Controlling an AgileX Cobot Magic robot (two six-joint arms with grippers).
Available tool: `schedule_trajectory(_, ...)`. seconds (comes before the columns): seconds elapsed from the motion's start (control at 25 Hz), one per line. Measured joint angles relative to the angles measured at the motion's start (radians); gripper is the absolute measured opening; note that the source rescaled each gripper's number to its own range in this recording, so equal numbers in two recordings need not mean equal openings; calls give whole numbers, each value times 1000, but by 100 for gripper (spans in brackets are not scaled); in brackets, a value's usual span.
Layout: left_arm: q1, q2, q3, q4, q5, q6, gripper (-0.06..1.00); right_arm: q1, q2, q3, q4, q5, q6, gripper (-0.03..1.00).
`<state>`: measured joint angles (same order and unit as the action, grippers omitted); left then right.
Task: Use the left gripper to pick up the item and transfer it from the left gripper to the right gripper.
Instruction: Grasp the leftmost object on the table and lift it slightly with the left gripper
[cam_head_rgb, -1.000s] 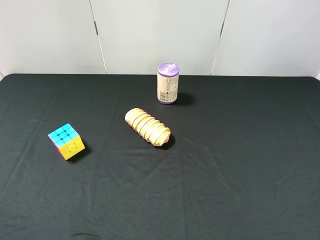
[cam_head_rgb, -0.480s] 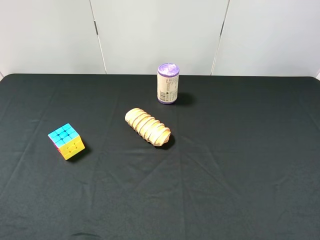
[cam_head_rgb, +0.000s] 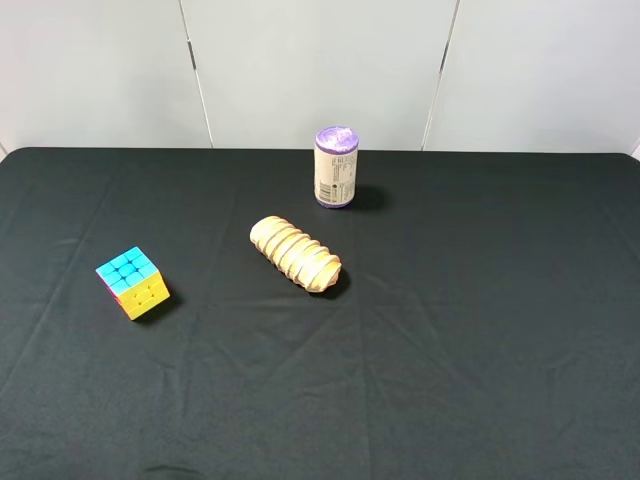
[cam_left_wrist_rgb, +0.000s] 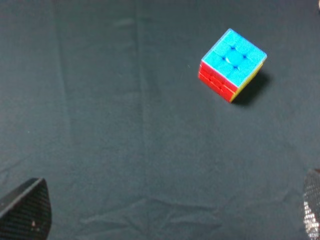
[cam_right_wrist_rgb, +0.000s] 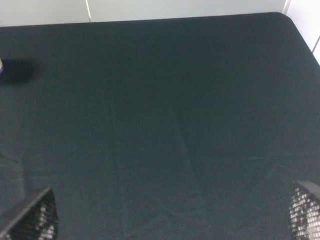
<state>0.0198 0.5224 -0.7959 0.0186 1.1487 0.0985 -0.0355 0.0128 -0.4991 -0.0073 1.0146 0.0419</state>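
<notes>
A wide table (cam_head_rgb: 500, 350) draped in black cloth fills the view. The left gripper (cam_left_wrist_rgb: 167, 215) (only its wrist camera catches it) hangs over the cloth with its jaws spread wide apart, holding nothing. The right gripper (cam_right_wrist_rgb: 167, 217) is likewise spread and empty. A ribbed tan roll (cam_head_rgb: 296, 254) lies near the table's middle. A can (cam_head_rgb: 336, 167) stands upright at the roll's 12 o'clock. The cube (cam_head_rgb: 132, 282) sits on the cloth at the roll's 9 o'clock, well apart, blue face up, untouched.
</notes>
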Motion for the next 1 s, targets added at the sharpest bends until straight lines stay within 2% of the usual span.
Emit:
schedule_trajectory(0.12, -11, 158, -22, -19, -38, 33, 100, 0, 0, 0, 0, 0, 0, 100)
schedule_trajectory(0.4, -113, 405, -27, 44, -82, 83, 100, 0, 0, 0, 0, 0, 0, 100)
schedule_trajectory(0.6, -136, 604, -27, 29, -194, 179, 100, 0, 0, 0, -1, 0, 0, 100)
schedule_trajectory(1.0, -137, 939, -28, -176, -430, 497, 100, 0, 0, 0, -1, 0, 0, 100)
